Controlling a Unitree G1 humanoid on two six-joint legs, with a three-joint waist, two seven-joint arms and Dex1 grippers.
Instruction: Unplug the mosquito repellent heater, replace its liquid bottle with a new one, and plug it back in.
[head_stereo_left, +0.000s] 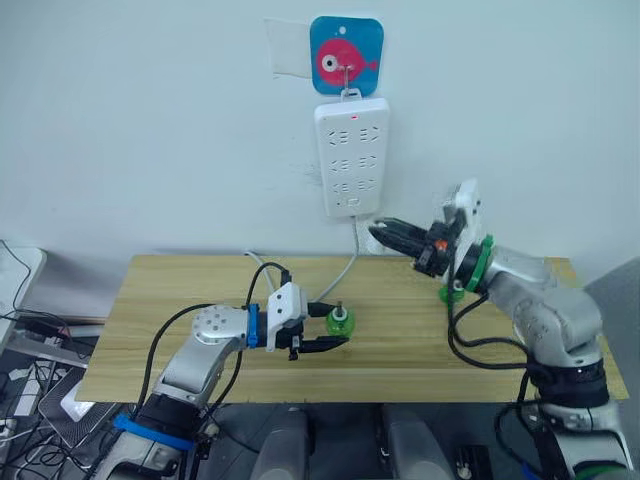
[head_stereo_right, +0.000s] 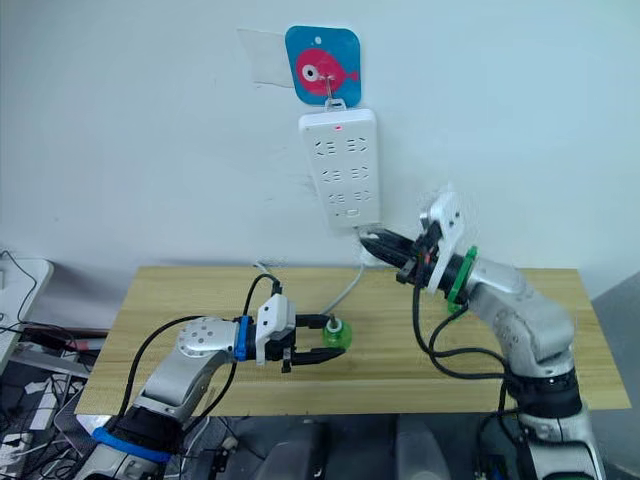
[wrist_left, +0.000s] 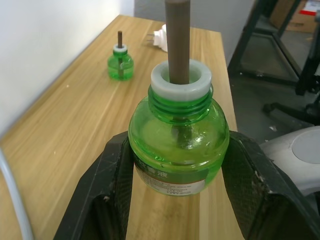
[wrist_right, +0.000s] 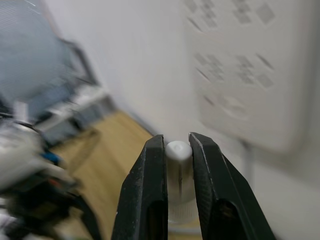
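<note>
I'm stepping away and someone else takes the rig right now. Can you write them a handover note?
Left hand: closed on a green liquid bottle held above the table.
Right hand: raised just below the power strip, shut on a small white rounded piece, apparently a bottle's cap.
A second green bottle stands farther along the table; I cannot tell which bottle is the new one.
Done: the heater looks unplugged, and the strip's sockets look empty.
Left: fit the new bottle and plug the heater back in.
</note>
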